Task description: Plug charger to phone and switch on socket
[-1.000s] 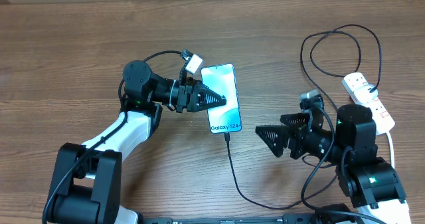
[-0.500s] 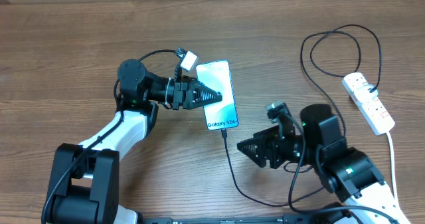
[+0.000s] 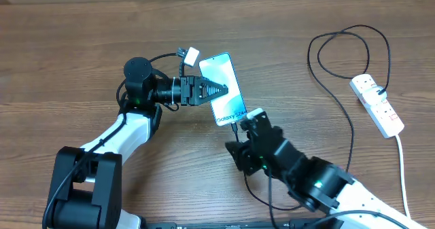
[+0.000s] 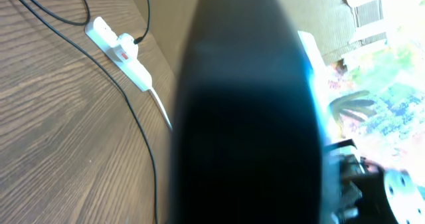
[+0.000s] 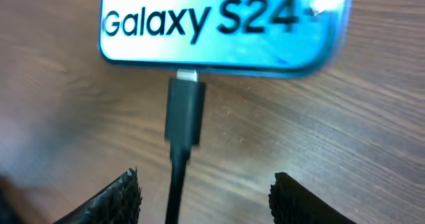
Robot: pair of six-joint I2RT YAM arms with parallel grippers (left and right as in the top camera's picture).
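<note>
My left tool (image 3: 221, 90) is narrowed onto the phone (image 3: 231, 107), pinching its long edge and holding it up above the counter (image 3: 68, 39). A dark finger blocks its own camera, so I go by the overhead view.

My right tool (image 5: 202, 191) hangs just below the phone's lettered end, partly open and holding nothing. The charger (image 5: 184, 111) runs up between its fingers. The plug tip meets the port in that end, but a sliver of bright metal shows. I judge it is in, though perhaps not fully seated.

The socket (image 3: 377, 105) lies well off to the right of the phone, with neither tool near it. The charger's far end seems plugged in there. I cannot tell whether its red switch is on, so I count that step as not yet done.
</note>
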